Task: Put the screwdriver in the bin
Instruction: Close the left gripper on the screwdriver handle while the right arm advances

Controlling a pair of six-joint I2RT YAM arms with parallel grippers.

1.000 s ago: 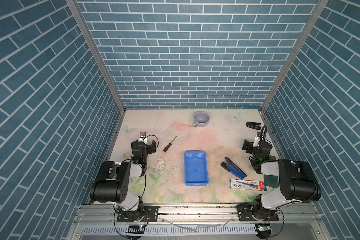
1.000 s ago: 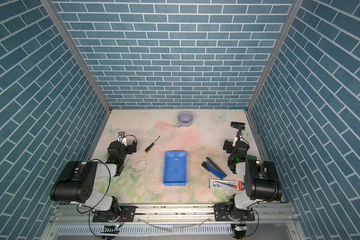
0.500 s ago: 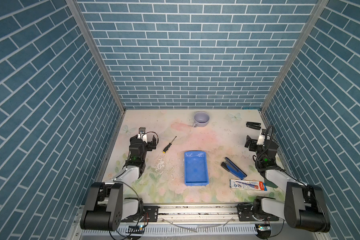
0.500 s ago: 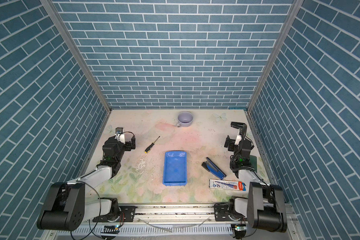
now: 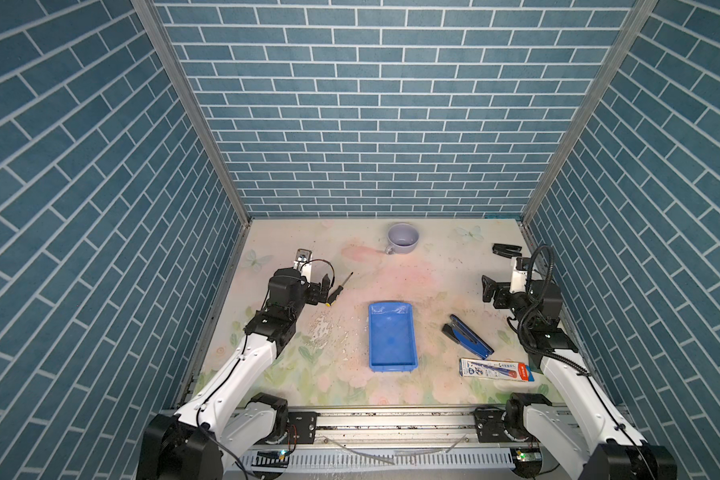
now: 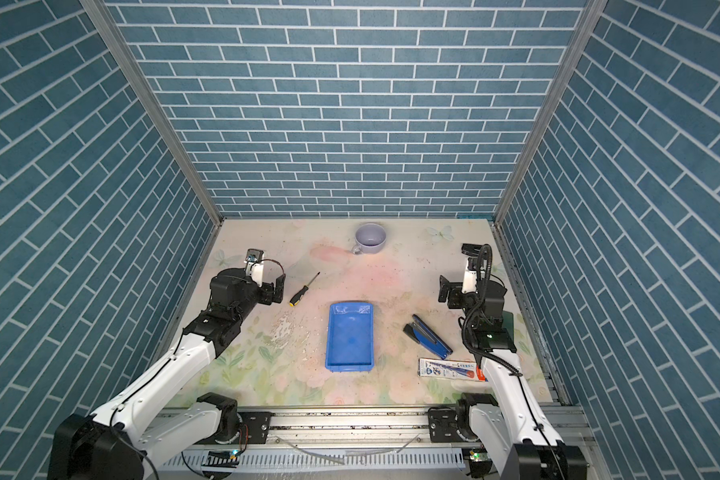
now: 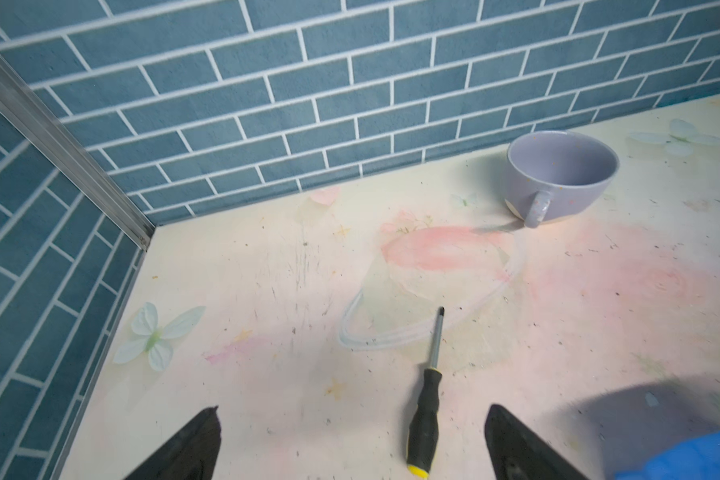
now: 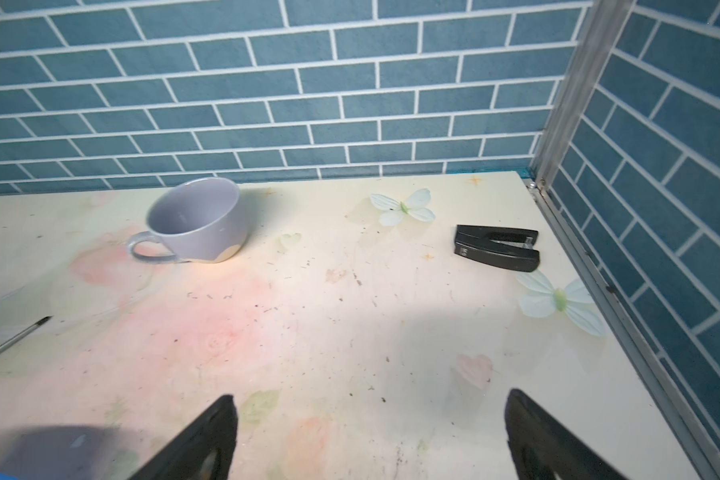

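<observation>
Both top views show the left end effector (image 5: pixel 324 289) with its two fingers spread wide, and nothing is held between them. The screwdriver (image 5: pixel 339 289) lies flat on the worktop (image 5: pixel 433 266) just beside this end effector, on its right side. Its yellow butt end is nearest to the fingers and its thin shaft points away toward the back wall (image 5: pixel 371 124). The bin (image 5: pixel 391 365) stands near, further to the right of this end effector and a little behind its fingertips. The screwdriver is outside the bin. The right end effector (image 5: pixel 491 291) is spread as well and holds nothing. A blue-and-black stapler (image 5: pixel 466 336) lies near it, between it and the bin. A small black stapler (image 5: pixel 506 249) lies ahead of the right end effector, and a lavender cup (image 5: pixel 403 239) stands well apart from both end effectors, close to the back wall.

Left wrist view: the two black fingers (image 7: pixel 192 449) stand far apart. The black handle of the screwdriver (image 7: pixel 427 399) lies on the worktop between them, nearer to one finger, and it touches neither. The shaft points forward, away from the end effector, roughly toward the cup (image 7: pixel 558 174).

Right wrist view: the fingers (image 8: pixel 208 440) are spread, with only bare worktop between them. The cup (image 8: pixel 196 220) and the black stapler (image 8: pixel 497 247) are ahead of this end effector, well apart from it. Of the screwdriver (image 8: pixel 13 338), only the shaft tip shows, far to one side.
</observation>
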